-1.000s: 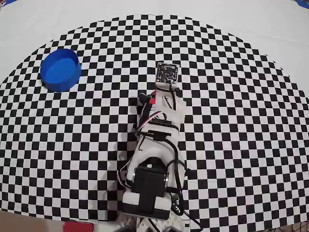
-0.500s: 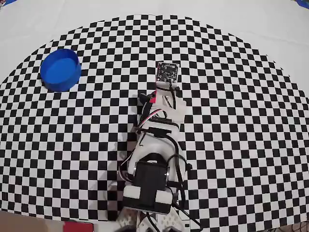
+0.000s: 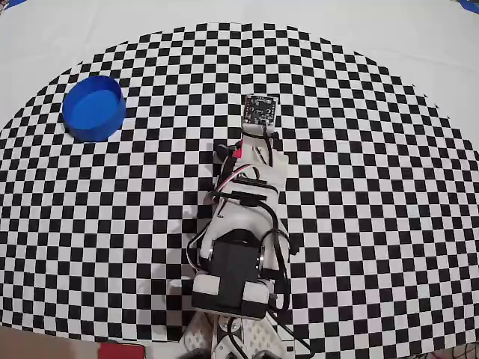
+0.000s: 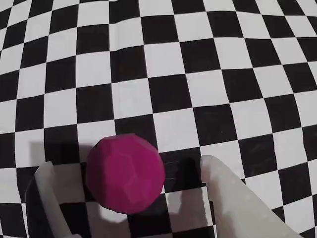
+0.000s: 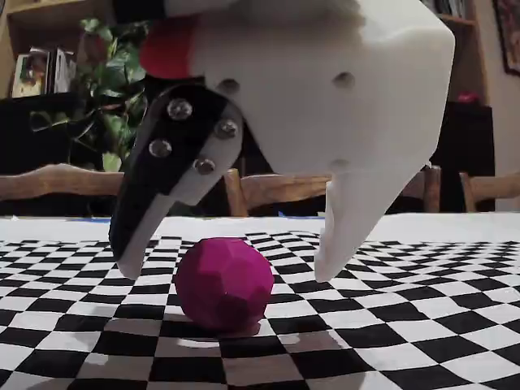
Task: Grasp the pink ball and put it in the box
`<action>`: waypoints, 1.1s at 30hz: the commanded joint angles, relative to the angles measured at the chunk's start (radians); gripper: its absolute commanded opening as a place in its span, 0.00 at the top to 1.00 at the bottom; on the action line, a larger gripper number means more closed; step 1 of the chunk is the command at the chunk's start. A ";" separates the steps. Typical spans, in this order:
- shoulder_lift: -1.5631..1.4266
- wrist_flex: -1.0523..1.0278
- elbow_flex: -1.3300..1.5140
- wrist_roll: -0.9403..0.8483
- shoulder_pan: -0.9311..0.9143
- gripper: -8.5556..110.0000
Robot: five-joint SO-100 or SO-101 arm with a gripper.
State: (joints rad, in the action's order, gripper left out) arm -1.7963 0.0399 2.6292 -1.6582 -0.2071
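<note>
The gripper [image 5: 227,272] hangs wide open astride the ball [image 5: 223,282], which rests on the checkered cloth [image 4: 208,84] between the fingertips (neither touches it), so the grasp is in hand: lower, close, then carry to the box [image 3: 93,108], well apart at the overhead view's upper left.

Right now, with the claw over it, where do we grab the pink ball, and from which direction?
Across its widest middle, coming straight down. The pink ball is round and sits free on the checkered cloth, so any opposite pair of sides should do. The open claw already straddles it, fingertips short of the cloth; lower, then close.
</note>
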 commanded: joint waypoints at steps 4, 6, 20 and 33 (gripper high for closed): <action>0.008 0.006 -0.035 0.011 0.008 0.64; 0.009 0.006 -0.037 0.011 0.011 0.64; 0.026 0.009 -0.048 0.011 0.015 0.64; 0.031 0.009 -0.048 0.011 0.017 0.64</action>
State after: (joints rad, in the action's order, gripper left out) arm -1.7687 0.0399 2.6185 -1.6582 -0.1902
